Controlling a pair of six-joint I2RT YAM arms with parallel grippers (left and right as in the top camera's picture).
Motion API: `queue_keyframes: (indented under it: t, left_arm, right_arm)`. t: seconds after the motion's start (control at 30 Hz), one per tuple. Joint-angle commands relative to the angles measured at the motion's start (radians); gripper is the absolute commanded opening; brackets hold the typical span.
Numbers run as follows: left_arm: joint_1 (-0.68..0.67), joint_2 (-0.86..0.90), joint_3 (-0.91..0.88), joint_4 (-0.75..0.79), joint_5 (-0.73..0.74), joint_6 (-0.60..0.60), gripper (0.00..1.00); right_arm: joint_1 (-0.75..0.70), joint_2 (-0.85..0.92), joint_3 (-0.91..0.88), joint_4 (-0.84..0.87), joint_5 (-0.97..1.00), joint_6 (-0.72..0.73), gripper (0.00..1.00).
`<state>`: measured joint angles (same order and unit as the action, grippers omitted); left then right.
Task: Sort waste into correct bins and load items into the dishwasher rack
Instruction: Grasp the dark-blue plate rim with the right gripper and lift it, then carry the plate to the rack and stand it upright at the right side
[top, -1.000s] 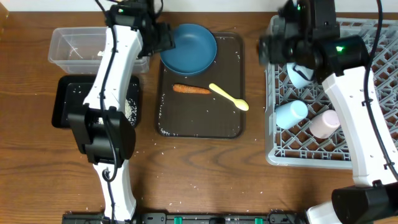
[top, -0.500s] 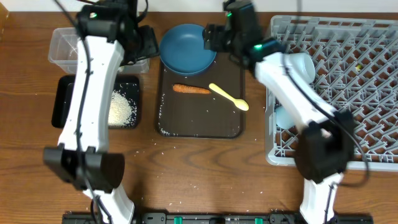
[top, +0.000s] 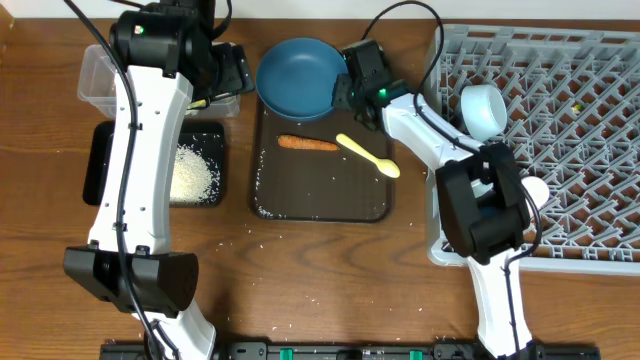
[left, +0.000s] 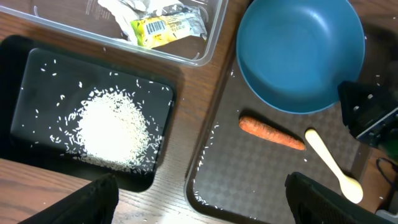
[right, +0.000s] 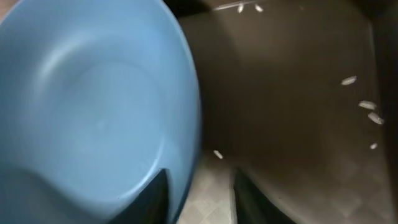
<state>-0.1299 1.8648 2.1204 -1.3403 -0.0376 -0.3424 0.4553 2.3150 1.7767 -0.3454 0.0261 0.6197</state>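
The dark blue dish (top: 298, 75) (right: 93, 106) lies at the back of the brown serving tray (top: 320, 195). My right gripper (top: 347, 92) (right: 200, 193) straddles its right rim, jaws narrowed, one finger inside the dish. A strip of tray shows between the rim and the outer finger. Carrot (top: 307, 143) (left: 272, 132) and yellow spoon (top: 368, 155) (left: 333, 165) lie on the tray. My left gripper (top: 222, 72) (left: 202, 202) hangs wide open and empty by the clear tub (top: 105, 75), which holds tissue (left: 124, 9) and a wrapper (left: 165, 28). Rice (top: 192, 172) (left: 112, 134) is piled in the black tray (top: 100, 165).
The grey dishwasher rack (top: 570, 150) fills the right side, with a pale blue bowl (top: 482, 108) among its pegs. Loose rice grains dot the serving tray's edges and the wooden table (top: 330, 270) in front. The right arm stretches from the rack's left edge across to the dish.
The right arm swung from the rack over to the dish and its jaws narrowed around the rim. The left gripper rose and shifted slightly left by the clear tub and opened wider.
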Motion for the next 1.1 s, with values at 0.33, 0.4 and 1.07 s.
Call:
queue_keyframes:
  t: [0.33,0.4,1.07]
  left_arm:
    - [0.002,0.007,0.006,-0.006,-0.020,-0.002,0.95]
    - [0.002,0.007,0.006,-0.006,-0.020,-0.002,0.95]
    - [0.002,0.007,0.006,-0.006,-0.020,-0.003,0.97]
  right_arm:
    - [0.002,0.040,0.000,-0.071,0.018,0.011,0.01]
    - [-0.003,0.040,0.000,-0.092,0.009,0.010,0.01]
    - [-0.148,-0.341,0.002,-0.175,-0.117,-0.262,0.01]
